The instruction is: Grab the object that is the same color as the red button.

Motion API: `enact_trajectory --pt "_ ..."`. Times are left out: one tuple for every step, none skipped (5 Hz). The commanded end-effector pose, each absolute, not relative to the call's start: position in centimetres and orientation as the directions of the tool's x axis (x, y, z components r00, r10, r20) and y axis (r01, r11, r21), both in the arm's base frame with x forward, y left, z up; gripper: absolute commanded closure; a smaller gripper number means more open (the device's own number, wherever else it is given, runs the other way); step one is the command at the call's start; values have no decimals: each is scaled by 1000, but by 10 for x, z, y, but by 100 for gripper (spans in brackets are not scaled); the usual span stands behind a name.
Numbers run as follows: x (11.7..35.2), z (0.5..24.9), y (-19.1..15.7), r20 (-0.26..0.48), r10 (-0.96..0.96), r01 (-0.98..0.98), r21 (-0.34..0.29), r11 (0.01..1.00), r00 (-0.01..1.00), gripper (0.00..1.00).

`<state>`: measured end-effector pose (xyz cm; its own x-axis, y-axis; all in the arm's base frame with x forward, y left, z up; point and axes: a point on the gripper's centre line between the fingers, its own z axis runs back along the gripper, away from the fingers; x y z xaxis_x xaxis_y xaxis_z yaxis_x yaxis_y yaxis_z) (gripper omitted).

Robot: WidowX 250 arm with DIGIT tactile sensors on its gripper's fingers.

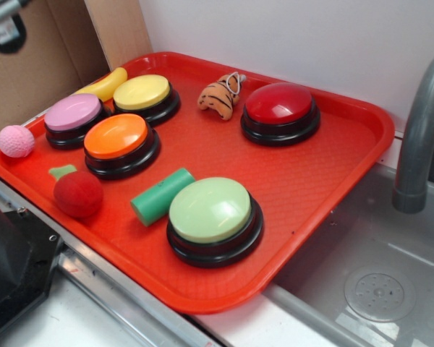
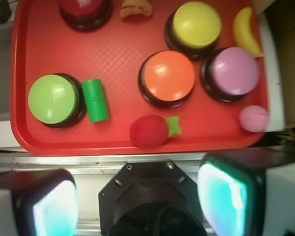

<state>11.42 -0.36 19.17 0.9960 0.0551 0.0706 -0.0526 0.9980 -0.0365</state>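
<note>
We are locating the red foam ball (image 2: 148,131) on the red tray (image 2: 24,98), close to the tray's near rim, its pale green leaf (image 2: 173,126) sticking out toward the right of the wrist view. It is sitting ahead of the end effector (image 2: 137,199) and very slightly right of its centreline, with the tray rim and a strip of counter (image 2: 88,162) lying between them. The ball being round, we are noting no long axis apart from the leaf side. The end effector is standing wide, both pads (image 2: 223,201) framing the lower view with nothing between them. Further out, the orange button (image 2: 167,77) is just beyond the ball and the green cylinder (image 2: 95,100) ahead-left. The red button (image 2: 84,9) is far ahead-left. We are judging that the coming move needs a forward reach, then a descent.
</note>
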Motion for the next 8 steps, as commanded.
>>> enact_trajectory --pt "127 139 8 107 33 -32 -10 999 994 0" --pt "131 115 12 100 21 -20 -12 1000 995 0" --pt "133 85 15 73 31 -31 -1 1000 997 0" --pt "136 62 16 57 29 -28 -20 999 998 0" --pt "136 43 17 49 39 -38 -8 999 998 0" --pt "137 25 15 19 44 -44 -6 999 999 0" --pt "137 17 13 -1 60 -60 -1 998 998 0" --pt "132 13 13 -12 188 -188 1 982 982 100"
